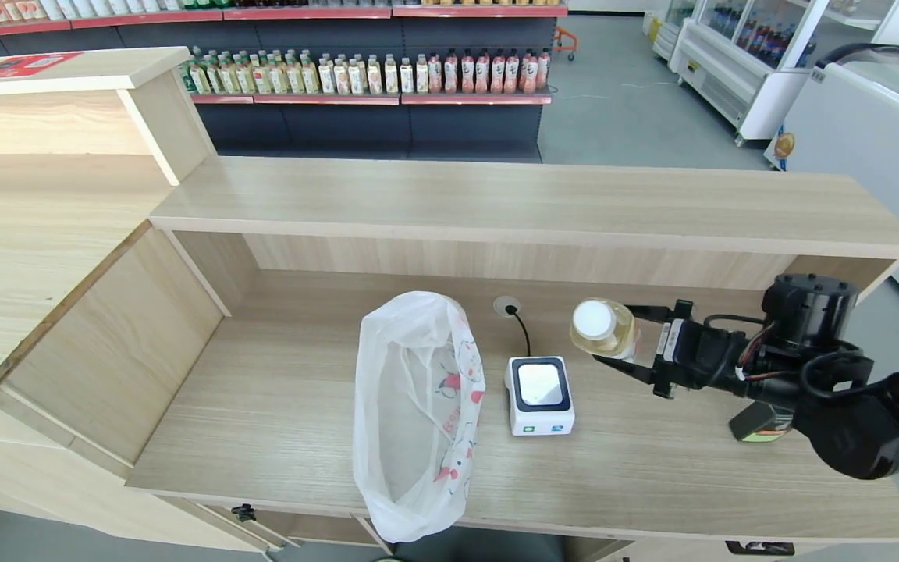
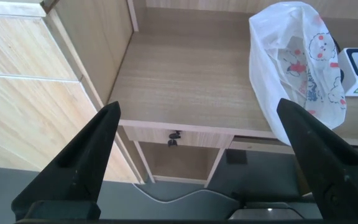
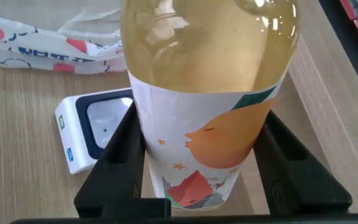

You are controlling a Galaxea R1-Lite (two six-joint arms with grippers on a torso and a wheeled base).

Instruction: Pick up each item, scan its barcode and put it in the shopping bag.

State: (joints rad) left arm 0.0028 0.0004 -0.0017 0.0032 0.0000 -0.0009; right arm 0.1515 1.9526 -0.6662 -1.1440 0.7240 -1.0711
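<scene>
My right gripper [image 1: 627, 341] is shut on a bottle [image 1: 604, 328] of pale yellow drink with a white cap, held above the counter just right of the white barcode scanner [image 1: 541, 394]. In the right wrist view the bottle [image 3: 210, 93] stands between the fingers [image 3: 120, 165], with the scanner [image 3: 95, 134] to the left of it. The white shopping bag [image 1: 418, 410] stands open to the scanner's left. My left gripper [image 2: 197, 162] is open and empty, off the counter's near left edge, with the bag [image 2: 297, 59] ahead of it.
A small dark item with a green base [image 1: 762, 425] lies on the counter under my right arm. A raised ledge [image 1: 527, 203] runs along the back, and a side wall [image 1: 106, 336] closes the left. The scanner's cable [image 1: 524, 328] runs to a hole at the back.
</scene>
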